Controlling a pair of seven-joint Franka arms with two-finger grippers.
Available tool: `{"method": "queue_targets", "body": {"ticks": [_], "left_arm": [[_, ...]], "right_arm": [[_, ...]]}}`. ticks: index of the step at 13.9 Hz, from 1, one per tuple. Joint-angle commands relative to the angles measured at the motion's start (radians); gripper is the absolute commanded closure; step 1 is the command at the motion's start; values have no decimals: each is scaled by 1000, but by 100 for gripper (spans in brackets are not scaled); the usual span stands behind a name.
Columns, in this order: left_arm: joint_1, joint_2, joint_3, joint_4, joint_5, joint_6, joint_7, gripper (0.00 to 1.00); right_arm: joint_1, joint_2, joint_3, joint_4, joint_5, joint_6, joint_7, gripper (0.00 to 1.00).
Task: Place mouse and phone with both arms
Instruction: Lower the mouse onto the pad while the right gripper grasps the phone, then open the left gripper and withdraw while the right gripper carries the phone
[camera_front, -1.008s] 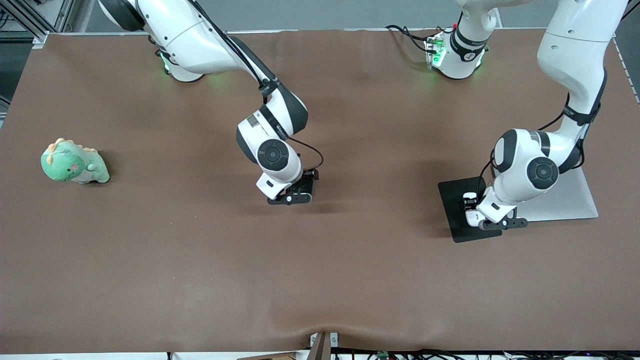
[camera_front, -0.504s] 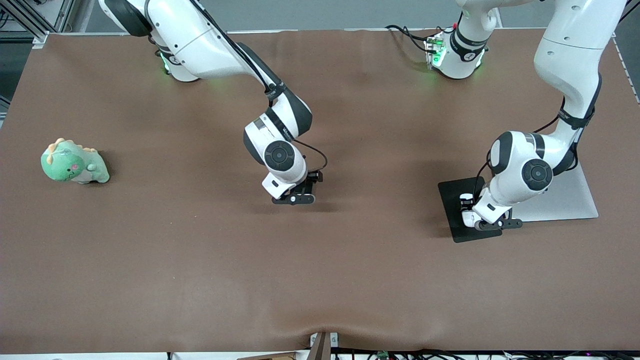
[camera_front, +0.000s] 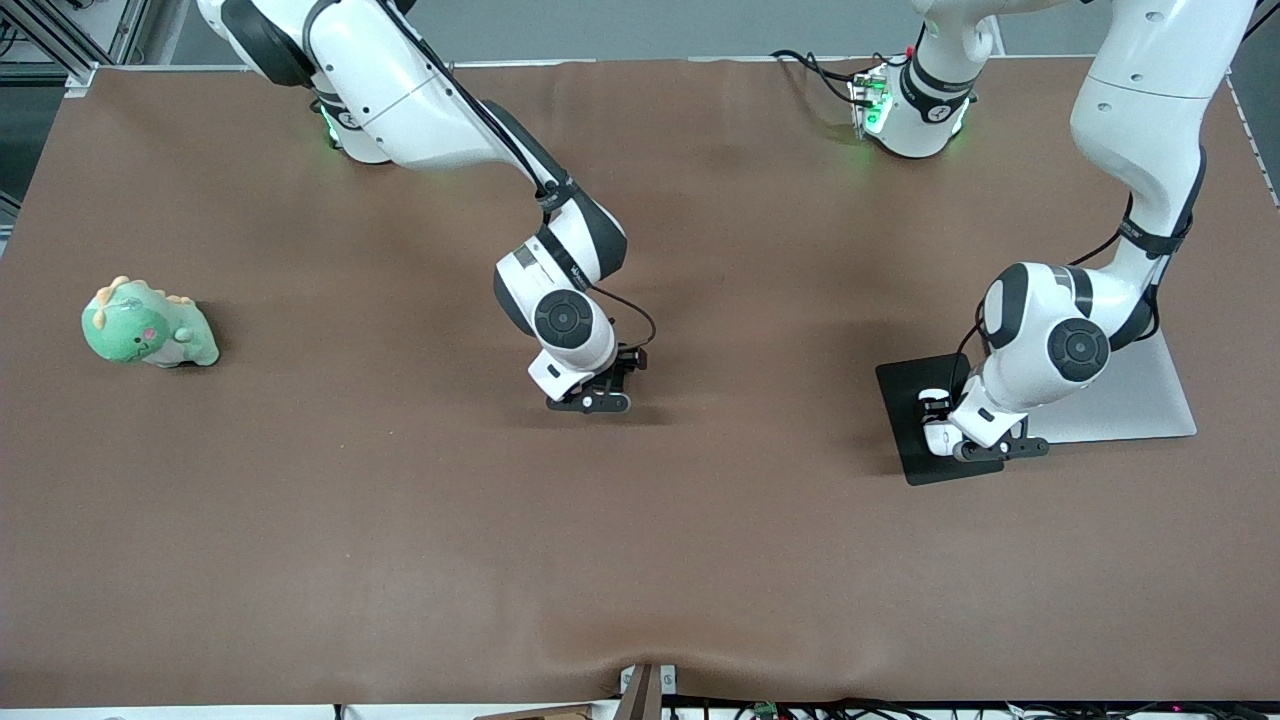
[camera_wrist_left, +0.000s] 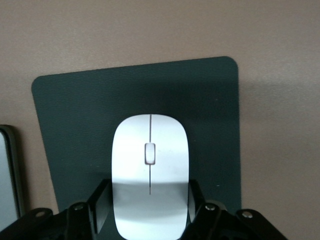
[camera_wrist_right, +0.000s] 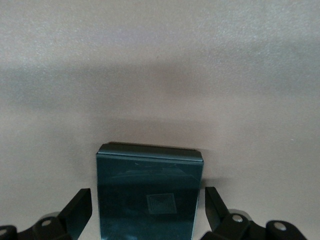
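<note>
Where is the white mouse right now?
The mouse lies on the black mat toward the left arm's end of the table, between the left gripper's fingers.

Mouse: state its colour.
Glossy white mouse, thin dark centre line and small grey scroll button; clearest in the left wrist view.

- Two robot arms: the right arm (camera_front: 440, 110) and the left arm (camera_front: 1140, 150).
- Two grippers: the right gripper (camera_front: 592, 398) and the left gripper (camera_front: 990, 447).
- One white mouse (camera_wrist_left: 150, 170).
- One black phone (camera_wrist_right: 149, 195).
- One black mat (camera_wrist_left: 100, 110).
- One grey slab (camera_front: 1140, 400).
- One green plush dinosaur (camera_front: 148, 325).
- One brown table (camera_front: 640, 560).
</note>
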Motion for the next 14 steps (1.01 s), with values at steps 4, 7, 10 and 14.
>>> {"method": "queue_targets", "body": {"ticks": [4,7,10,14], "left_arm": [[9,-1,-6,0,30,14,6,0],[-2,-33,-11,15,30,4,-4,0],[0,-115,-46,27,30,-79,1,0],[3,-217,-60,145,30,-311,4,0]], "right_arm": [[21,20,-10,34,-8,-1,28,92],[17,9,-14,74,-14,-35,25,100],[-5,-8,-13,137,-8,-167,29,100],[-92,-60,-14,127,-11,-240,97,100]]}}
